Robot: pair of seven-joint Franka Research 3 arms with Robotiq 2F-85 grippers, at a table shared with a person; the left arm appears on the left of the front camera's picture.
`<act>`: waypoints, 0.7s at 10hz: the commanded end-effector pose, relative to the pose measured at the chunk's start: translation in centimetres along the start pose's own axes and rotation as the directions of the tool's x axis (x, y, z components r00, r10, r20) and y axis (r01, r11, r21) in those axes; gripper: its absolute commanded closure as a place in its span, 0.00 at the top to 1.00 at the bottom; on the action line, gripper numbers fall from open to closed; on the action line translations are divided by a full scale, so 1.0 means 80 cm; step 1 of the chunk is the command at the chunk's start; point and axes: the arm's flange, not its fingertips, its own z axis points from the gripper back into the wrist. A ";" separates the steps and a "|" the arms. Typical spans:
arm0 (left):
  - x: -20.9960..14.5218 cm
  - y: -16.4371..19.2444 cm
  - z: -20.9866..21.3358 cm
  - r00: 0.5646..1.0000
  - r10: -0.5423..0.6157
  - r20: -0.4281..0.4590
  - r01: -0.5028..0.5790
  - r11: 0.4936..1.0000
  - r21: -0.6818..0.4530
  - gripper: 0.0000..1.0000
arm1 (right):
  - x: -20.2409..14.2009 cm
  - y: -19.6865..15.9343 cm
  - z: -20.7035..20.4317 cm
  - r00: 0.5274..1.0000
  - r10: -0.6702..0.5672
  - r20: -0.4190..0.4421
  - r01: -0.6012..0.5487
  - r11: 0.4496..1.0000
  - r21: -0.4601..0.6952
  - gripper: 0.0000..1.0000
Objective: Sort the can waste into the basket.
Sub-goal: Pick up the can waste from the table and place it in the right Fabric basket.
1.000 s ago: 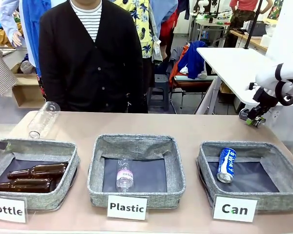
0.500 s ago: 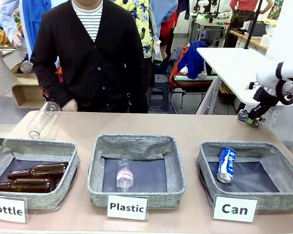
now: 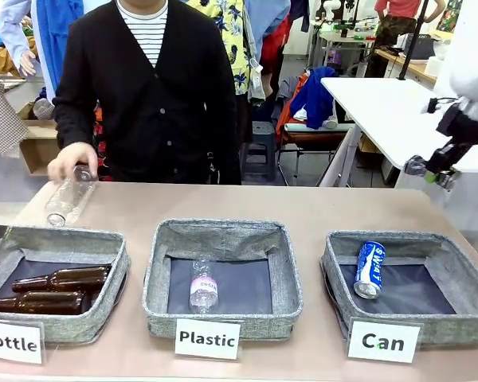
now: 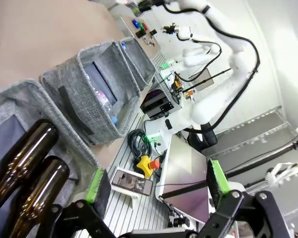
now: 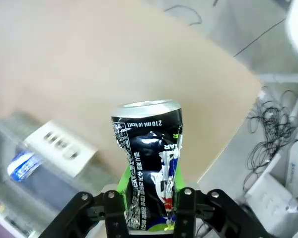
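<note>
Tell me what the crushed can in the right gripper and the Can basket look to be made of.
Crushed can: thin metal, probably aluminium; dented wall, shiny silver top, glossy dark print. Can basket: grey woven fabric, matte and flecked, with a smooth dark lining; the walls sag slightly, so likely soft-sided.

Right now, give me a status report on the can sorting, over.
Right end effector shut on crushed can, raised beyond Can basket. Left end effector open by the Bottle basket. Blue can already binned. Nothing blocking the drop.

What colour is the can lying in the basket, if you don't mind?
Blue with white lettering and silver ends; the can shows best in the front view.
</note>
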 end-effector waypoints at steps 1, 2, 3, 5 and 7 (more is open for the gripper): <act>0.002 -0.002 0.000 1.000 -0.009 0.012 0.009 1.000 -0.014 1.00 | -0.067 0.095 0.032 0.994 0.109 -0.008 -0.107 0.985 0.135 0.05; 0.002 -0.002 0.000 1.000 -0.009 0.012 0.009 1.000 -0.014 1.00 | -0.090 0.128 0.032 0.970 0.241 -0.021 -0.233 0.956 0.180 0.05; 0.002 -0.002 0.000 1.000 -0.009 0.012 0.009 1.000 -0.014 1.00 | -0.109 0.160 0.024 0.924 0.382 -0.031 -0.365 0.902 0.232 0.05; 0.002 -0.002 0.000 1.000 -0.009 0.012 0.009 1.000 -0.014 1.00 | -0.135 0.185 0.012 0.833 0.550 -0.056 -0.514 0.808 0.289 0.05; 0.002 -0.002 0.000 1.000 -0.009 0.012 0.009 1.000 -0.014 1.00 | -0.142 0.184 0.010 0.796 0.605 -0.023 -0.567 0.758 0.323 0.05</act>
